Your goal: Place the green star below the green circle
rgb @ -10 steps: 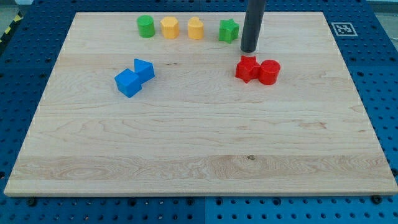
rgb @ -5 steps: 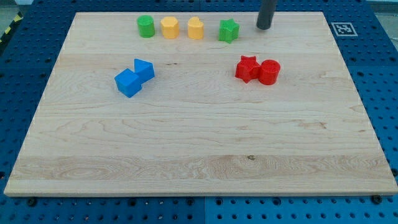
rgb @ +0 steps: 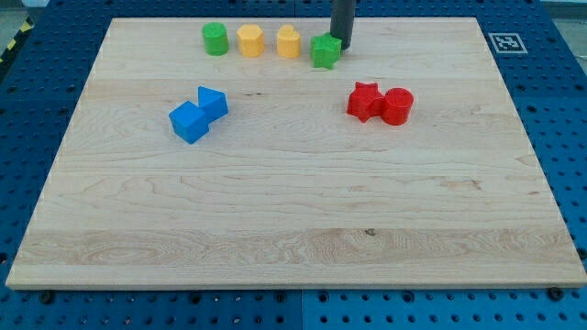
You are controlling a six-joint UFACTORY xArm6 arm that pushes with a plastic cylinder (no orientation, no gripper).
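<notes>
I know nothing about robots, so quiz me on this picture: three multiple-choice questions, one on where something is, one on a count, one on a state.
1. Where is my tip relative to the green star block?
A. At its upper-right edge
B. Far below it
C. Beside the blue blocks

2. How many yellow blocks stand in the top row?
A. One
B. Two
C. Four

3. The red star block and the red cylinder block are:
A. Stacked
B. Far apart
C. Side by side, touching

Answers: 1 A, the rod ends against the star's upper right. 2 B, two yellow blocks sit between the green ones. 3 C, no gap shows between them.
</notes>
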